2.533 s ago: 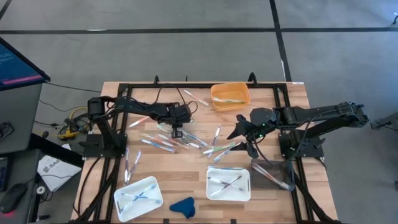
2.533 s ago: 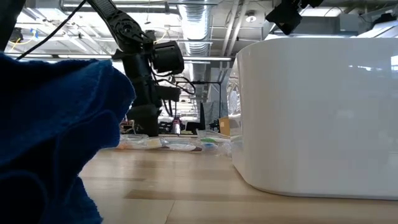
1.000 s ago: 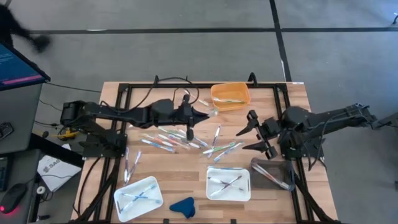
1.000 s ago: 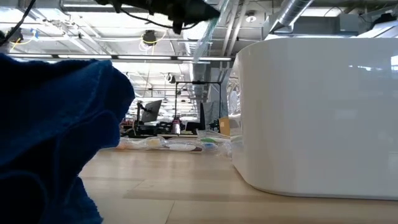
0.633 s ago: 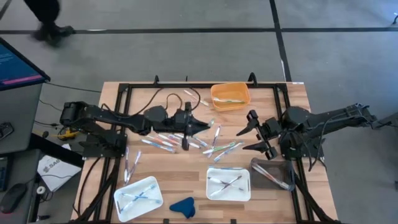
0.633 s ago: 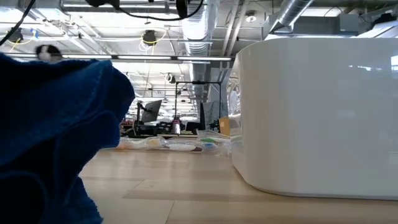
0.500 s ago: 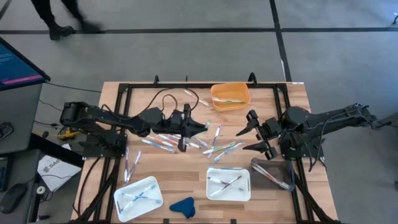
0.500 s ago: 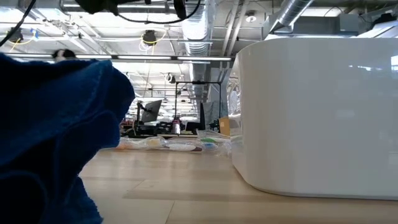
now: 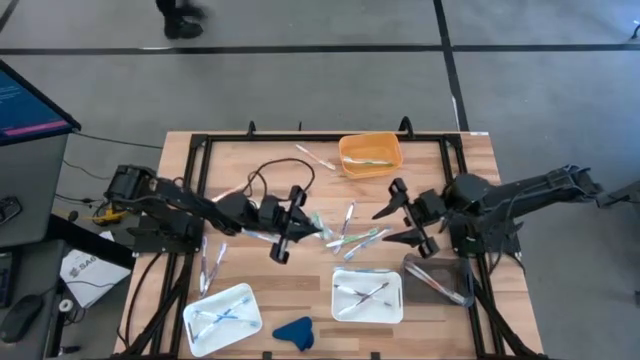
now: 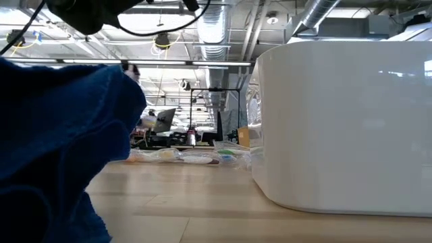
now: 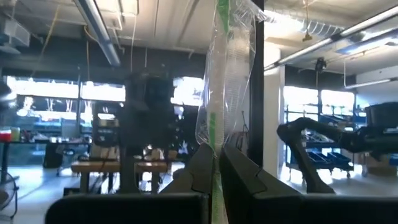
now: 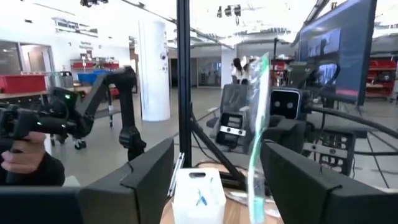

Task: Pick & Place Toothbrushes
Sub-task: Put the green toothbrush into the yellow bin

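Observation:
My left gripper [image 9: 308, 222] is over the middle of the table, shut on a toothbrush in a clear wrapper with a green accent [image 11: 217, 93]. The same toothbrush [image 12: 257, 137] shows standing upright in the right wrist view. Loose toothbrushes lie flat on the wood in clusters [image 9: 352, 238], [image 9: 252, 228], [image 9: 210, 262]. My right gripper [image 9: 392, 222] hovers open just right of the middle cluster, its fingers [image 12: 149, 168] spread wide and touching nothing. In the low view only part of the left arm [image 10: 74, 10] shows, at the top. My left gripper pinches the wrapped toothbrush near its lower end [image 11: 215, 160] between its two fingers. The fingers come in level from the table's left and lie across it. The toothbrush stands upright above the fingers, lifted clear of the table.
An orange bin [image 9: 370, 155] sits at the far edge. Two white trays [image 9: 222, 318], [image 9: 368, 293] with toothbrushes, a clear container [image 9: 438, 280] and a blue cloth [image 9: 294, 331] lie along the near side. A black rail frame [image 9: 205, 150] rims the table. A person walks on the floor beyond.
My left gripper, keeping its hold on the wrapped toothbrush, has travelled well up, slightly toward the table's near edge and a little right, over the middle cluster. My right gripper has risen a little, still open.

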